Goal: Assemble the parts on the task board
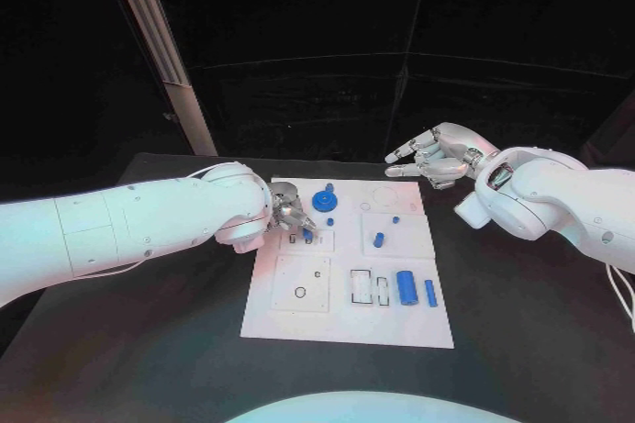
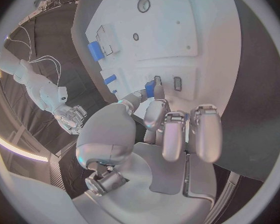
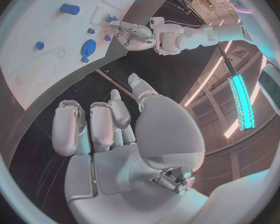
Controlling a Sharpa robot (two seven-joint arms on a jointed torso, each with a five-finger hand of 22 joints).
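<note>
The left hand (image 1: 289, 217) pinches a small blue part (image 2: 150, 88) over the board (image 1: 347, 304); the right hand (image 1: 434, 157) hovers beyond it, fingers apart, empty.

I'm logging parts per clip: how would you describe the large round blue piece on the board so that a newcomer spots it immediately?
Start at the white task board in the middle of the black table and go to its far end. There, just beside the fingertips of the left hand, sits the blue gear-like disc. It is wide, flat and round with a hub in its centre, while the other blue parts are small pegs or cylinders.
</note>
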